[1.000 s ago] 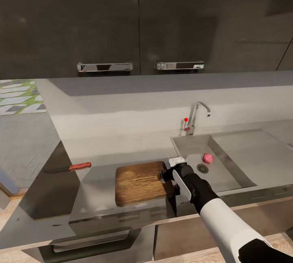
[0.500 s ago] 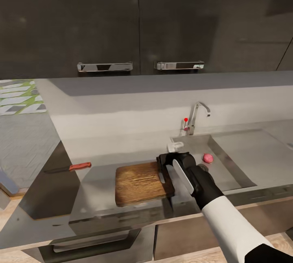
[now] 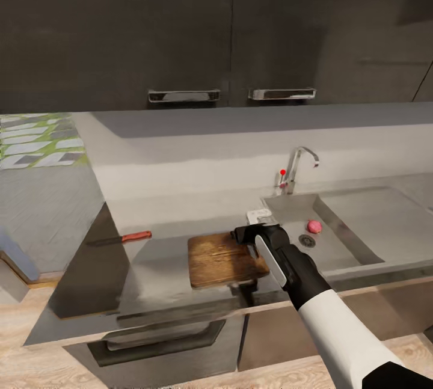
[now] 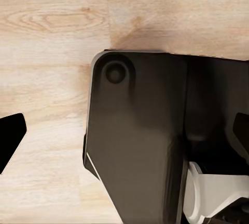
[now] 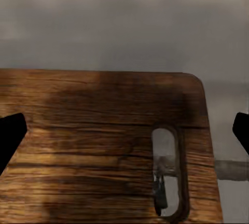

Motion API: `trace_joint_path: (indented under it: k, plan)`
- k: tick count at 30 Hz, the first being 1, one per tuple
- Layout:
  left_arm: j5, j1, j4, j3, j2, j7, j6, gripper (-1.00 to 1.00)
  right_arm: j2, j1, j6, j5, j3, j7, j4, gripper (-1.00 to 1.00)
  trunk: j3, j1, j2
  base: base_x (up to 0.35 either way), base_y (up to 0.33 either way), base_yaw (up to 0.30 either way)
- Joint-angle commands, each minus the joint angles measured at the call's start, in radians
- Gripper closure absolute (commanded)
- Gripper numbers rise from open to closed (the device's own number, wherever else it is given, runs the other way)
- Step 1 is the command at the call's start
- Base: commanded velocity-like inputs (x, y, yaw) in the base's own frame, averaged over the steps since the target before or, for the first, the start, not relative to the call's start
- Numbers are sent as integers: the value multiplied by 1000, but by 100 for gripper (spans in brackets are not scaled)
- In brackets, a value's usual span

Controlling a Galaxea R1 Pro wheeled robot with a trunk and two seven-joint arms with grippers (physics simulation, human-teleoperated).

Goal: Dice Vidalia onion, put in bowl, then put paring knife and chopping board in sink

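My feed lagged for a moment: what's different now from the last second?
The right end effector swung from the steel sink's edge to above the brown wooden chopping board's slot end. The camera shifted too. The pinkish onion and red-handled knife stayed put; nothing was grasped.

Board: dark brown, grained. Onion: pinkish-red. Knife: dark blade, red-orange handle. Worktop: glossy grey. Cupboards: charcoal.
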Motion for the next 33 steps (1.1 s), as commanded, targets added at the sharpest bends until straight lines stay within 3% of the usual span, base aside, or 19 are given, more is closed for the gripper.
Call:
trace_joint_path:
  k: [1, 17, 25, 33]
  plan:
    - [9, 0, -1, 0, 0, -1, -2, -100, 0, -1, 3, -10, 2, -10, 0, -100, -2, 0, -2, -138, 267, 0]
    - [9, 0, -1, 0, 0, -1, -2, -100, 1, -2, 1, -8, 2, -11, 1, -100, -2, 0, -2, -61, 250, 0]
    - [7, 0, -1, 0, 0, -1, -2, -100, 4, -1, 1, -7, 2, -11, 7, -100, -2, 0, -2, -1, 38, 7]
    - [8, 1, -1, 0, 0, -1, -2, -100, 4, -2, 1, -7, 2, -11, 9, -100, -2, 0, -2, 0, 1, 226]
